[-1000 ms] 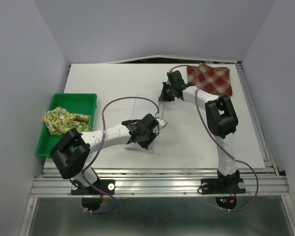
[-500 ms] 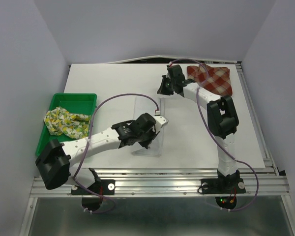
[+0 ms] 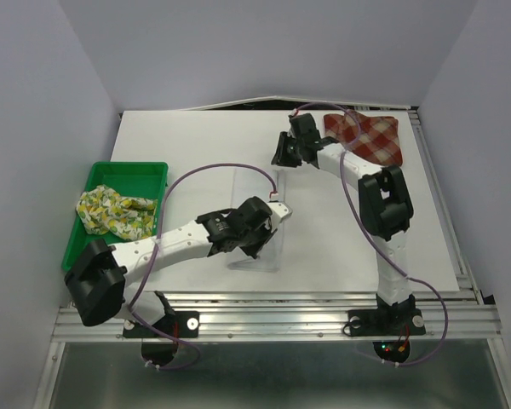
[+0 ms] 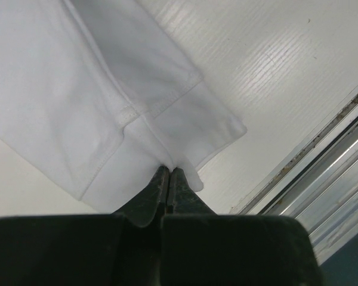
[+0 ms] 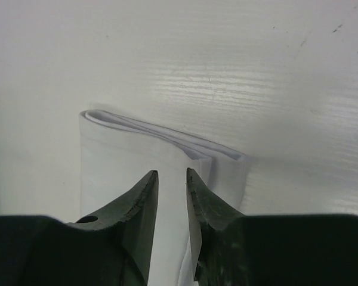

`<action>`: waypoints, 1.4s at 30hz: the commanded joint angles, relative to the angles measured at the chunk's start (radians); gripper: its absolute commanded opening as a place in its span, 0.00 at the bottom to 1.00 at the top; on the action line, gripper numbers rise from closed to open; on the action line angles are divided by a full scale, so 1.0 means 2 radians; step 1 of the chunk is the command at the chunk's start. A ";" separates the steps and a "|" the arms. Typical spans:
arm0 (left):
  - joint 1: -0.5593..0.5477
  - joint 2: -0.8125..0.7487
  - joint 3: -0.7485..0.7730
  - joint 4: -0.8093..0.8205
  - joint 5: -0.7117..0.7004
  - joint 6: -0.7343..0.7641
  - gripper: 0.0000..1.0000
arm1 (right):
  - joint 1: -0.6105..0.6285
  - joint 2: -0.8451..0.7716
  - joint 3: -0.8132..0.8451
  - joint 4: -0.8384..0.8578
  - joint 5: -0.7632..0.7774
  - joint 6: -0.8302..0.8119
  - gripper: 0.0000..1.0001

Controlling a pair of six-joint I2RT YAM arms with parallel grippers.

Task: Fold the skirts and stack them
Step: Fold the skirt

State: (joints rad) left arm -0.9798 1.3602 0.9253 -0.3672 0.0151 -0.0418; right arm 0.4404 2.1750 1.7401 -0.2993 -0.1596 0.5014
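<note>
Left gripper point(image 4: 169, 179) pinching the white skirt point(image 4: 77, 89), right gripper point(image 5: 170, 174) standing slightly parted.
The left jaws are clamping tight on the skirt's hem at the overhead view's centre. The right jaws are gaping narrowly above its folded end, grasping nothing. The plaid skirt point(image 3: 370, 136) is lying upper right, and the fruit-print skirt point(image 3: 111, 211) is sitting in the green tray point(image 3: 149, 170) at left.

three skirts point(image 3: 370, 136), one green tray point(image 3: 129, 170), two robot arms point(image 3: 179, 239)

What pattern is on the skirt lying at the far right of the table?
Red-and-cream plaid; the skirt shows best in the top external view.
</note>
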 commanded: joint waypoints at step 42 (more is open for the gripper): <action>-0.030 -0.010 0.052 -0.041 0.002 -0.001 0.00 | 0.002 -0.003 0.065 -0.012 0.039 -0.011 0.01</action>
State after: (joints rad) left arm -1.0092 1.3808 0.9890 -0.4267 0.0120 -0.0422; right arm 0.4404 2.2280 1.8400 -0.3496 -0.1287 0.4973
